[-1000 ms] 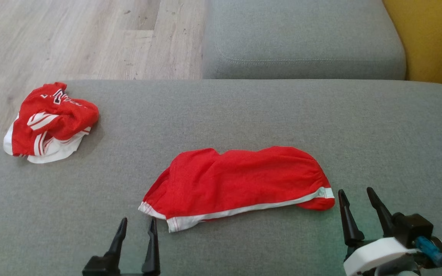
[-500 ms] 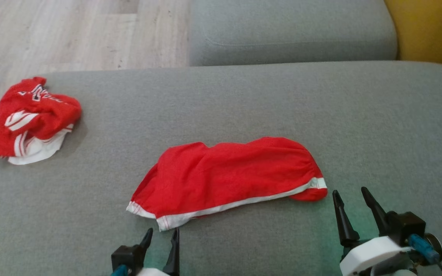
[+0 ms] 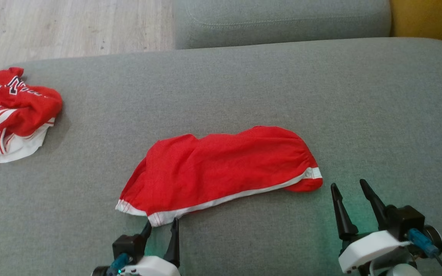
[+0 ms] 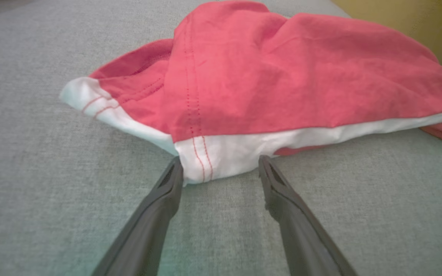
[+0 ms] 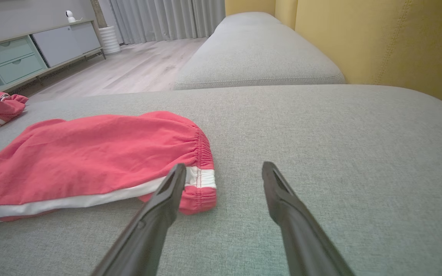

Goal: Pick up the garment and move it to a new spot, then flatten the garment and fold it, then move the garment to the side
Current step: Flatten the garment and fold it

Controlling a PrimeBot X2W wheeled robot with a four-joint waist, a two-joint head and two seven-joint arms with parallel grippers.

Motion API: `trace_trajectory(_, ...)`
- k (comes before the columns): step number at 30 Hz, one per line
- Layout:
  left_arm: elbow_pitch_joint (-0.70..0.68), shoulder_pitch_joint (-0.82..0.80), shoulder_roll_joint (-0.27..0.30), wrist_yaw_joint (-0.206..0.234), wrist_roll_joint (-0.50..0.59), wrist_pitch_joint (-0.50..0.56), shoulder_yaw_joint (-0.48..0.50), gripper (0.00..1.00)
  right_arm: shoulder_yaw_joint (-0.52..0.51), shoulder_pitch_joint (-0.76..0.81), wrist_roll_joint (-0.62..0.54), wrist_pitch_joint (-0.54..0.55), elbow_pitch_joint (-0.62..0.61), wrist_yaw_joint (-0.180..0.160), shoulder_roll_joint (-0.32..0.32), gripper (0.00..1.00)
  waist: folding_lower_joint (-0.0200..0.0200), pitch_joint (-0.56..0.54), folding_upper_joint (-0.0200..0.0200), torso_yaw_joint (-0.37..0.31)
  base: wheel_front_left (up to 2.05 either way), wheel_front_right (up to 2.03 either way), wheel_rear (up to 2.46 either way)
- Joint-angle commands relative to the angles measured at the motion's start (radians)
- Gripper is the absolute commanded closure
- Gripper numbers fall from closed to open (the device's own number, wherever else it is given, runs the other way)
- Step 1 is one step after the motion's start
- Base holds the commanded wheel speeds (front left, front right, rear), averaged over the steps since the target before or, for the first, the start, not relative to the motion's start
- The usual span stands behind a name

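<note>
Grey woven sofa cushion (image 3: 244, 76) carries the red garment (image 3: 221, 168), lying flattish and wrinkled. Its white-banded, red-stitched hem corner (image 4: 205, 163) sits between the left jaws' tips, which stand apart. Right jaws, also apart, have the gathered elastic waistband (image 5: 202, 153) just beside their left tip.

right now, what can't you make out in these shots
Crumpled garment, head view: cut off by the left edge; its lettering is folded in, unreadable.
Red shorts, head view: lower layers hidden by the top fabric.
Left gripper, left wrist view: open astride the white hem; whether it touches cloth is unclear.
Small white object on the cabinet, right wrist view: too small to identify.
</note>
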Motion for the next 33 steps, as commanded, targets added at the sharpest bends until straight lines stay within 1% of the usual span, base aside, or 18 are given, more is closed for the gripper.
trace_trajectory(1, -0.017, -0.051, -0.001, -0.011, -0.004, -0.017, 0.033, 0.00, 0.027, -0.054, -0.007, 0.000, -0.037, 0.008, -0.006, 0.00, -0.0001, 0.004, 0.0000, -0.001, 0.00, 0.00, 0.00)
trace_trajectory(6, -0.025, -0.070, -0.010, -0.026, 0.005, -0.036, 0.023, 0.00, 0.022, -0.058, -0.010, 0.000, -0.040, 0.008, -0.006, 0.00, -0.0001, 0.017, 0.0000, 0.000, 0.00, 0.00, 0.00)
trace_trajectory(7, -0.030, -0.070, -0.012, -0.028, 0.006, -0.039, 0.021, 0.05, 0.020, -0.060, -0.010, 0.000, -0.039, 0.008, -0.006, 0.00, -0.0001, 0.020, 0.0000, 0.001, 0.00, 0.00, 0.00)
trace_trajectory(9, -0.038, -0.070, -0.013, -0.034, 0.007, -0.042, 0.017, 0.29, 0.015, -0.064, -0.011, -0.001, -0.035, 0.008, -0.006, 0.00, -0.0001, 0.025, 0.0000, 0.004, 0.00, 0.00, 0.00)
trace_trajectory(10, -0.041, -0.070, -0.013, -0.036, 0.008, -0.044, 0.017, 0.46, 0.014, -0.068, -0.013, 0.001, -0.031, 0.008, -0.006, 0.00, -0.0001, 0.027, 0.0000, 0.006, 0.00, 0.00, 0.00)
trace_trajectory(11, -0.043, -0.071, -0.014, -0.038, 0.007, -0.045, 0.016, 0.53, 0.014, -0.073, -0.013, 0.003, -0.027, 0.008, -0.006, 0.00, -0.0001, 0.028, 0.0000, 0.008, 0.00, 0.00, 0.00)
trace_trajectory(12, -0.043, -0.071, -0.014, -0.038, 0.007, -0.045, 0.016, 0.53, 0.014, -0.073, -0.013, 0.003, -0.027, 0.008, -0.006, 0.00, -0.0001, 0.028, 0.0000, 0.008, 0.00, 0.00, 0.00)
trace_trajectory(14, -0.040, -0.073, -0.014, -0.039, 0.006, -0.046, 0.016, 0.60, 0.020, -0.087, -0.017, 0.008, -0.014, 0.008, -0.006, 0.00, -0.0001, 0.031, 0.0000, 0.011, 0.00, 0.00, 0.00)
trace_trajectory(20, 0.012, -0.096, -0.019, -0.040, -0.009, -0.048, 0.027, 0.54, 0.047, -0.153, -0.030, 0.023, 0.044, 0.008, -0.006, 0.00, -0.0001, 0.044, 0.0000, 0.014, 0.00, 0.00, 0.00)
trace_trajectory(23, 0.040, -0.113, -0.024, -0.044, -0.012, -0.052, 0.032, 0.58, 0.052, -0.185, -0.037, 0.024, 0.071, 0.008, -0.006, 0.00, -0.0001, 0.052, 0.0000, 0.014, 0.00, 0.00, 0.00)
trace_trajectory(24, 0.046, -0.118, -0.026, -0.045, -0.013, -0.053, 0.033, 0.71, 0.053, -0.194, -0.041, 0.026, 0.081, 0.008, -0.006, 0.00, -0.0001, 0.055, 0.0000, 0.015, 0.00, 0.00, 0.00)
trace_trajectory(25, 0.052, -0.123, -0.027, -0.047, -0.013, -0.055, 0.034, 0.78, 0.055, -0.203, -0.045, 0.031, 0.093, 0.008, -0.006, 0.00, -0.0001, 0.058, 0.0000, 0.015, 0.00, 0.00, 0.00)
trace_trajectory(26, 0.056, -0.127, -0.029, -0.048, -0.013, -0.056, 0.035, 0.91, 0.058, -0.210, -0.048, 0.040, 0.107, 0.008, -0.006, 0.00, -0.0001, 0.061, 0.0000, 0.016, 0.00, 0.00, 0.00)
trace_trajectory(27, 0.058, -0.132, -0.031, -0.052, -0.011, -0.059, 0.038, 1.00, 0.066, -0.227, -0.053, 0.058, 0.135, 0.008, -0.006, 0.00, -0.0001, 0.067, 0.0000, 0.018, 0.00, 0.00, 0.00)
trace_trajectory(33, 0.011, -0.126, -0.023, -0.046, 0.010, -0.064, 0.064, 1.00, 0.110, -0.290, -0.018, 0.134, 0.232, 0.008, -0.037, 0.00, -0.0001, 0.079, 0.0000, 0.032, 0.00, 0.00, 0.00)
